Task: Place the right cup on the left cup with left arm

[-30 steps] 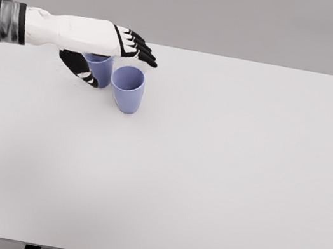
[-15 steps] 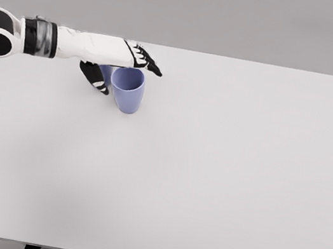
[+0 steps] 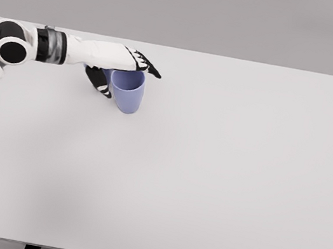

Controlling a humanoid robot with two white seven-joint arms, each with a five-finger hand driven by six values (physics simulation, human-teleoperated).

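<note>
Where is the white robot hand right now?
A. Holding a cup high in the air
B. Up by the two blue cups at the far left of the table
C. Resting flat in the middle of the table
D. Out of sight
B: the left robot hand reaches over the blue cups at the white table's far-left area, both cups standing on it.

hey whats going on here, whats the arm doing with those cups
The robot's left hand is reaching in from the left over two blue cups on the white table. Its fingers stretch past the rim of the right cup and its thumb sits low on the cup's left side. The left cup is mostly hidden behind the hand. Whether the grasp has closed is unclear. Both cups appear to be standing on the table, nothing stacked yet. The right arm is out of view.
</note>
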